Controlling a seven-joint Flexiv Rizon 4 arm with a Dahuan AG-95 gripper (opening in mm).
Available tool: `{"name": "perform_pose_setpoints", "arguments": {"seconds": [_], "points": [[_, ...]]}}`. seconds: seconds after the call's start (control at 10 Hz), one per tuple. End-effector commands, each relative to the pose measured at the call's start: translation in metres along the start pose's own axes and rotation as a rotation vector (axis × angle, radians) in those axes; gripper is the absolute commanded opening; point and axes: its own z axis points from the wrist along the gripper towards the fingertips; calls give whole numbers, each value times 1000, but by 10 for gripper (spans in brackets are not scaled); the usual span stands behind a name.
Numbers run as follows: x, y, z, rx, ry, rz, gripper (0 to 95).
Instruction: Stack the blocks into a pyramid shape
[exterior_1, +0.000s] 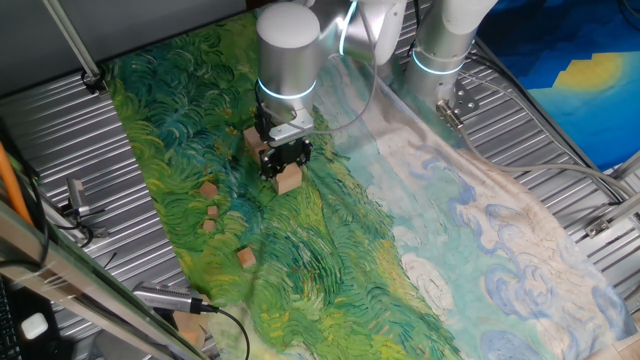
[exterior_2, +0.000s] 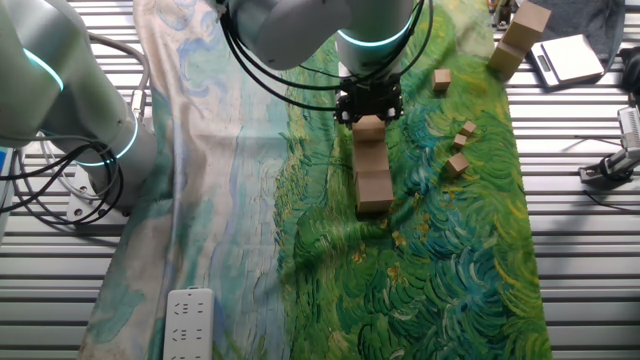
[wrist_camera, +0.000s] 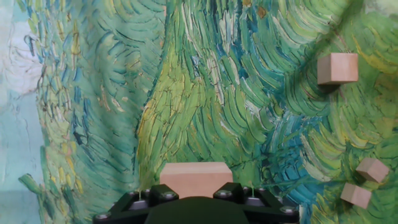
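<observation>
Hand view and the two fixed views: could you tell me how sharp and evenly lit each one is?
Hand view: painted cloth sharp, black claw soft at the bottom edge; one fixed view: dim, the tan wooden cube shaded under the arm; the other fixed view: bright and even.

Open painted cloth (exterior_2: 430, 260) is seen beside the row of large blocks (exterior_2: 373, 170). One flank is obstructed by small blocks (exterior_2: 462, 140) scattered near; the opposite flank is unobstructed.

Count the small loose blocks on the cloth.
4: one small block apart; three more clustered beside the stack. The arm may hide others.
</observation>
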Motion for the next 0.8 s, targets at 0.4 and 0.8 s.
{"name": "perform_pose_setpoints", "arguments": {"seconds": [0.4, 0.8], "points": [[7, -1, 2, 11, 5, -14, 0], [9, 1, 6, 17, 2, -19, 0]]}}
